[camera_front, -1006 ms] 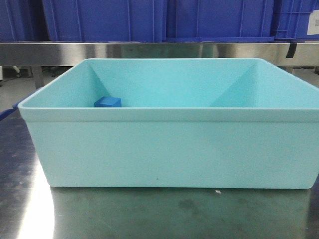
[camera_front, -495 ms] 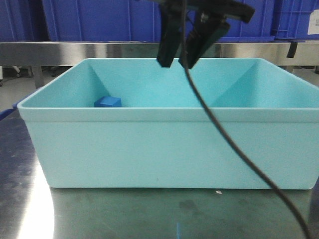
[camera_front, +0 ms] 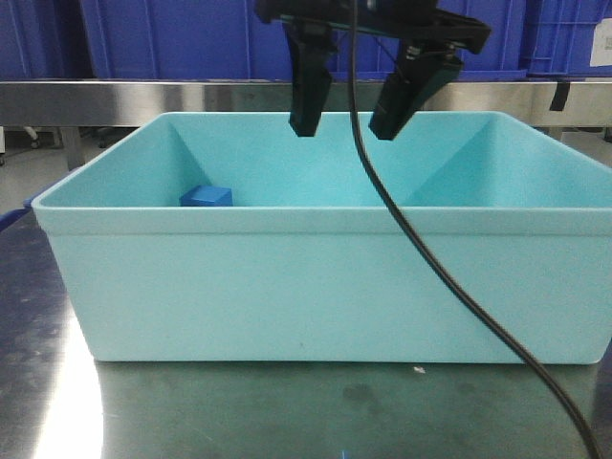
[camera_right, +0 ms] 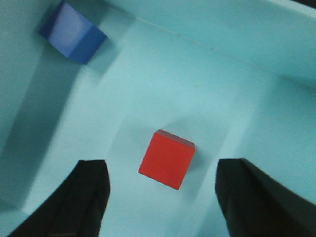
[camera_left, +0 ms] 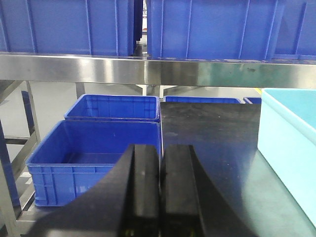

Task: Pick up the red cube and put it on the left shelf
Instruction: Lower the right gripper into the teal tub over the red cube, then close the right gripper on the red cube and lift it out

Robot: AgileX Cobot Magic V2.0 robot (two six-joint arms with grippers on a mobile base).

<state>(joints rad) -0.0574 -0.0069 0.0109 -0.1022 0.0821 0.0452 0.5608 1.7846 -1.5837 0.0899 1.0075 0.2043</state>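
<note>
1. Front view, upper centre: the black right pincer (camera_front: pixel 344 131) is held wide open and empty above the pale teal plastic tub (camera_front: pixel 325 287).
2. Left wrist view, bottom: the left pincer (camera_left: pixel 162 197) is pressed shut, with nothing held.
3. Right wrist view, centre: the small red cube (camera_right: pixel 166 159) is seen ungrasped on the tub floor. Pick and placing are judged undone.

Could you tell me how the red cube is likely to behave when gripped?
The red cube looks rigid and flat-faced, so it should not roll. Its smooth faces might slip. Narrower than the open jaws' gap, it is probably light.

Glare washed the steel table (camera_front: pixel 69 406) at its near-left corner; the right wrist view was soft, shadows diffuse.
</note>
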